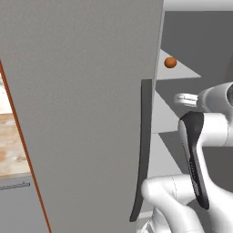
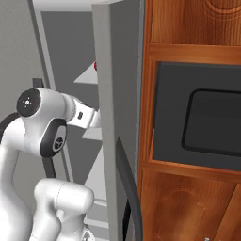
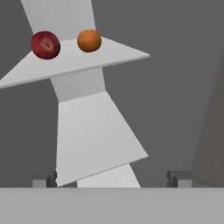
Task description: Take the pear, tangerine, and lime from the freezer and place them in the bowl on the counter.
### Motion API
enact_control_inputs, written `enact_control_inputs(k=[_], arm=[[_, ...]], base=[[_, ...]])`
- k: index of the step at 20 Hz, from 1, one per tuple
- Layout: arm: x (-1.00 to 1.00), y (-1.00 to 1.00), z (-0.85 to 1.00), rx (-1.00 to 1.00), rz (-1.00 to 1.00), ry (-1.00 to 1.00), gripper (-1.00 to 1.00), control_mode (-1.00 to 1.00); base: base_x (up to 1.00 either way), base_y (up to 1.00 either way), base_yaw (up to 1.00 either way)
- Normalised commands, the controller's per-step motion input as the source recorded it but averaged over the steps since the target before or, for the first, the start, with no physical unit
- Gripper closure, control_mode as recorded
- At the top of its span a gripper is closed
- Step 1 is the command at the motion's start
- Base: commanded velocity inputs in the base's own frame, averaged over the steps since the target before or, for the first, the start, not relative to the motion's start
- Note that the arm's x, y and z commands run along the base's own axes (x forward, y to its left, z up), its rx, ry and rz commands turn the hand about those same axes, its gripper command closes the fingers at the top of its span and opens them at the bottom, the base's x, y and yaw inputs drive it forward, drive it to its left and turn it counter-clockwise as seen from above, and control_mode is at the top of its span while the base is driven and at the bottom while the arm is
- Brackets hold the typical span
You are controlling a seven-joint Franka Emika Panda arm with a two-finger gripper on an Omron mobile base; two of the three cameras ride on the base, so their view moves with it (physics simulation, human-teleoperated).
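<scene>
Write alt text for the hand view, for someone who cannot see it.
A small orange tangerine and a dark red round fruit sit side by side, apart, on a pale shelf inside the grey freezer. A second pale shelf lies below them, bare. The open tool shows its two dark tips at the bottom, holding nothing.
</scene>
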Motion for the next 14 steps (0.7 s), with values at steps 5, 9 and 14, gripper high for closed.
enact_control_inputs(k=[5, 9, 14], arm=[[0.22, -0.26, 0.3, 0.01, -0.01, -0.01, -1.0, -1.0], [0.15, -0.19, 0.13, 0.0, 0.0, -0.01, -1.0, -1.0], [0.07, -0.03, 0.01, 0.0, 0.0, -0.01, -1.0, -1.0]], base=[[0.0, 0.0, 0.0], [0.0, 0.0, 0.0], [0.0, 0.0, 0.0]])
